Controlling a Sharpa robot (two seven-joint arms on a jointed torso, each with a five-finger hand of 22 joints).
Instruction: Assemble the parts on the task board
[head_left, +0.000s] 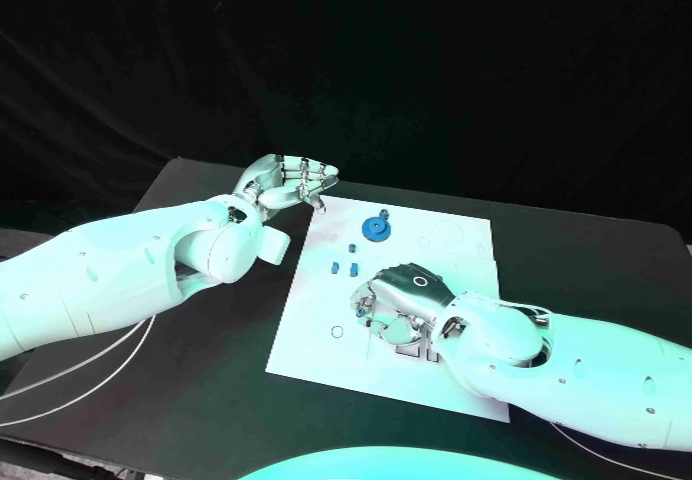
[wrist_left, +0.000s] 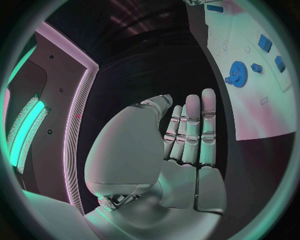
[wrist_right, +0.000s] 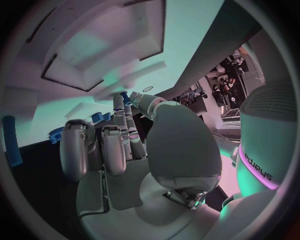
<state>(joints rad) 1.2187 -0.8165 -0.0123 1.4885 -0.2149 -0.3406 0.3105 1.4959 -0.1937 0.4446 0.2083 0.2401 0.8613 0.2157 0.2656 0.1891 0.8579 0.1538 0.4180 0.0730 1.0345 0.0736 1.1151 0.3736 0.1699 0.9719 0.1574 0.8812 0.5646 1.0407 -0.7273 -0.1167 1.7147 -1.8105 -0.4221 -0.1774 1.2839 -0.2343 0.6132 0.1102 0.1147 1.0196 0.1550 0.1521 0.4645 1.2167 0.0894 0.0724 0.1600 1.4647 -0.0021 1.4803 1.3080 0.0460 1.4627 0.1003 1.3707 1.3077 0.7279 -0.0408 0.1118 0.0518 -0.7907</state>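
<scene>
Board: I have the flat white rectangular task board (head_left: 433, 250) in the middle of the black table (head_left: 173, 400), long axis running away from me.
Parts: a round blue toothed gear (head_left: 375, 229) sits toward the far end; three small blue pieces (head_left: 340, 267) lie just nearer, between the gear and my right hand.
Right hand: the silver right hand (head_left: 401, 300) is over the board's near half, fingers curled downward. In the wrist view a small blue piece (wrist_right: 124, 95) sits at the fingertips, but I cannot tell whether it is pinched or merely behind them.
Left hand: the silver left hand (head_left: 289, 182) hovers off the board's far left corner, fingers together and loosely curled, holding nothing.
Key relation: the gear lies beyond the right fingers, and the left hand looks nearer to it.
</scene>
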